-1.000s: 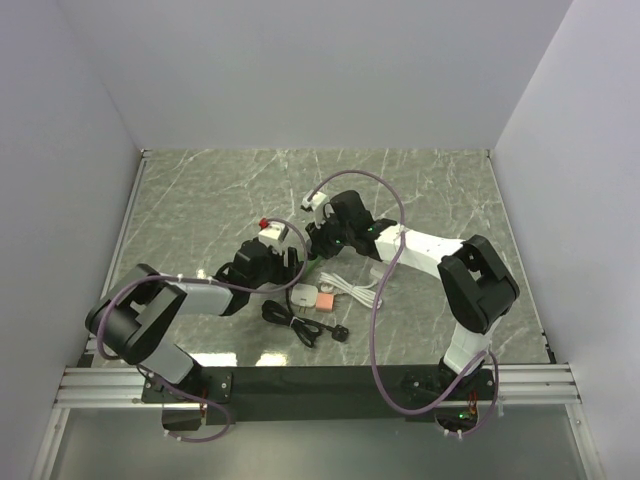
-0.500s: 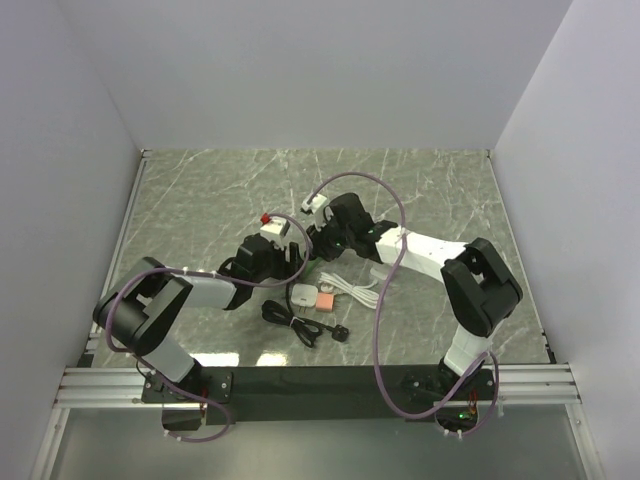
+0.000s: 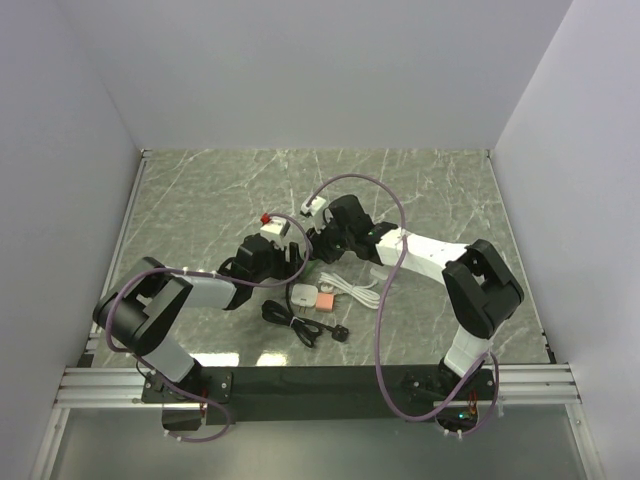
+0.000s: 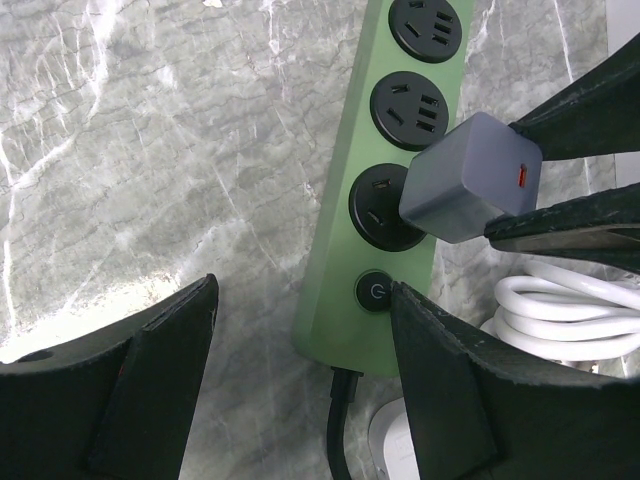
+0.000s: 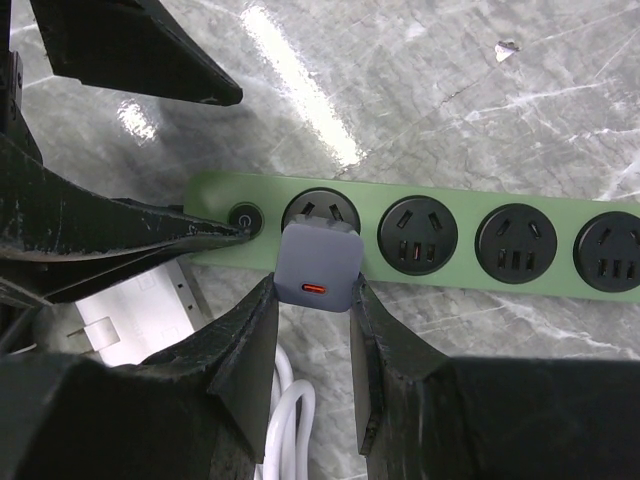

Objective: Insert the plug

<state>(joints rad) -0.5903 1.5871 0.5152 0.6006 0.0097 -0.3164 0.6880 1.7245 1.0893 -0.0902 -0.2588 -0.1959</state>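
Plug (image 5: 317,268), a small grey charger cube, sits pinched by two flat sides in the right gripper (image 5: 312,300), tilted over the socket nearest the switch on the green power strip (image 5: 560,285). It looks light, rigid and smooth-skinned, so a square hold on the flats should resist twisting under the push. The left gripper (image 4: 300,320) stands released, straddling the strip's switch end.
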